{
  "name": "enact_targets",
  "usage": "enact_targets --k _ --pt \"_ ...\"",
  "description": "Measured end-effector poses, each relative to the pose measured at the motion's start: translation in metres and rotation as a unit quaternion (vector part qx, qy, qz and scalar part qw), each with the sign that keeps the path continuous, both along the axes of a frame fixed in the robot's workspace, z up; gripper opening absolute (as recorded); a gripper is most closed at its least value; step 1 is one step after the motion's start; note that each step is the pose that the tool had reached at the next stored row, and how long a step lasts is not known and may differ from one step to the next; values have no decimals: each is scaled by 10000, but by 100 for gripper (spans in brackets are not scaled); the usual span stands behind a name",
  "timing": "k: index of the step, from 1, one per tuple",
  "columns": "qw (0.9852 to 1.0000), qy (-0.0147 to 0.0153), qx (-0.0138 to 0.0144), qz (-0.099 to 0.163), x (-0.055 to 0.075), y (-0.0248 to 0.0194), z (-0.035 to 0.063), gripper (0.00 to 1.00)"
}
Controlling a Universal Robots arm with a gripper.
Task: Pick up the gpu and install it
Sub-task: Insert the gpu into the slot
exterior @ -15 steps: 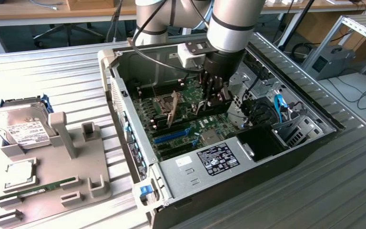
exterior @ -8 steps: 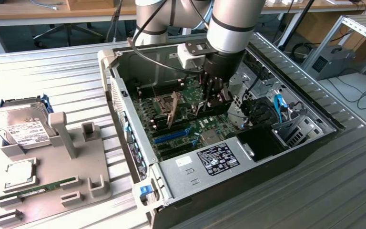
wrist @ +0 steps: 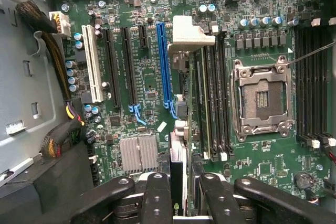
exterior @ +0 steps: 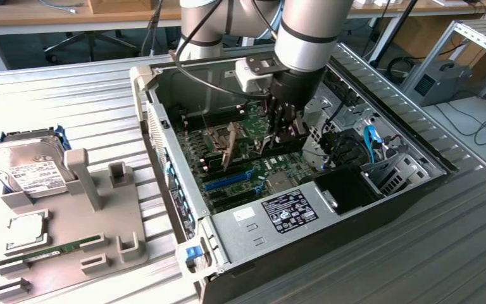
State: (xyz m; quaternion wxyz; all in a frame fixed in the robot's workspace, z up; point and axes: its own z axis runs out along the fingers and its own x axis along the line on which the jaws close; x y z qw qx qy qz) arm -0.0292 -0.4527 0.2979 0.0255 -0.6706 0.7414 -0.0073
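GPU point(wrist: 177, 174) clamped edge-on in gripper point(wrist: 178, 192), hanging inside PC case point(exterior: 226, 231) just above mobo point(wrist: 152, 77), near blue slot point(wrist: 163, 61). Risk, my read: card looks offset from slot, so pressing down could jam edge connector or scrape nearby parts.

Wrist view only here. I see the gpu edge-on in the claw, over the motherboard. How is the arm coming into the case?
Observer: From above. The case lies on its side with its open face up. The arm reaches down into it, with the claw and the gpu over the middle of the board.
Operator: What's outside the case?
Observer: A grey parts tray sits on the exterior view's left, on a ribbed metal table.
Operator: Anything on the tray?
Observer: A hard drive with a white label and a green memory stick, lying apart.
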Motion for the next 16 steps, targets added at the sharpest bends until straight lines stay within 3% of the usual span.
enact_targets --k 16 --pt "10000 0 0 1 -5 -29 -20 26"
